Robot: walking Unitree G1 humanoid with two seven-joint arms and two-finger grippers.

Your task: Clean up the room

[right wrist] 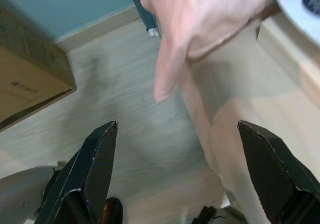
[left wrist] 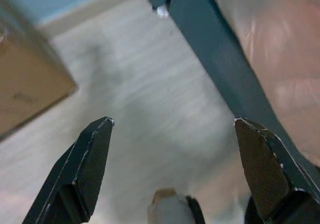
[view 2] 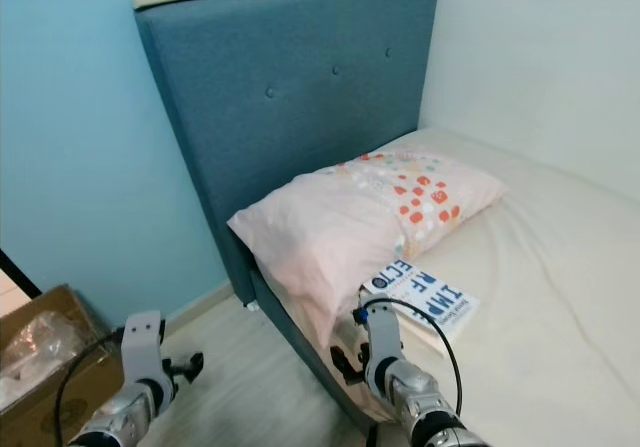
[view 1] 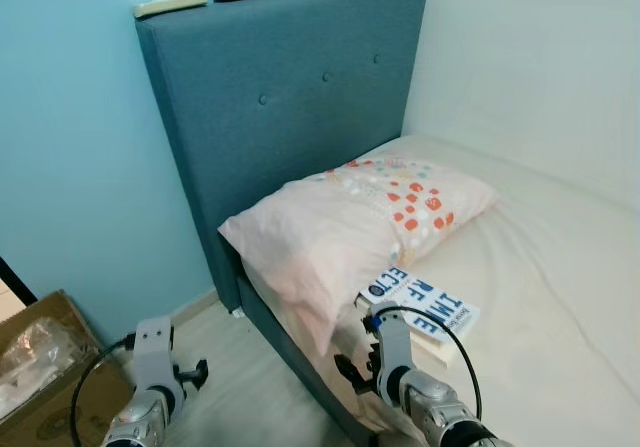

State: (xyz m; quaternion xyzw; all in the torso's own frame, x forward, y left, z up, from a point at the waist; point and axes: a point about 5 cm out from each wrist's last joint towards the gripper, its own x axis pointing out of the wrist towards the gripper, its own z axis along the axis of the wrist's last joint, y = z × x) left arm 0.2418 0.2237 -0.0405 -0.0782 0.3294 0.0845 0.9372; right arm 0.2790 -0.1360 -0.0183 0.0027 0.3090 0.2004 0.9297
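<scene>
The book (view 1: 420, 305) lay flat on the mattress (view 1: 540, 297) just beside the pink pillow (view 1: 350, 222), its long axis running along the bed's edge away from the headboard (view 1: 280, 107). The right gripper (right wrist: 175, 169), fingers spread wide and holding nothing, hung at the bed's side just below and in front of the book, so the right arm was judged the nearer for any reach. The left gripper (left wrist: 172, 164), likewise wide and empty, hung over the floor (left wrist: 140, 98) near a cardboard box (view 1: 45, 367), well apart from the book.
</scene>
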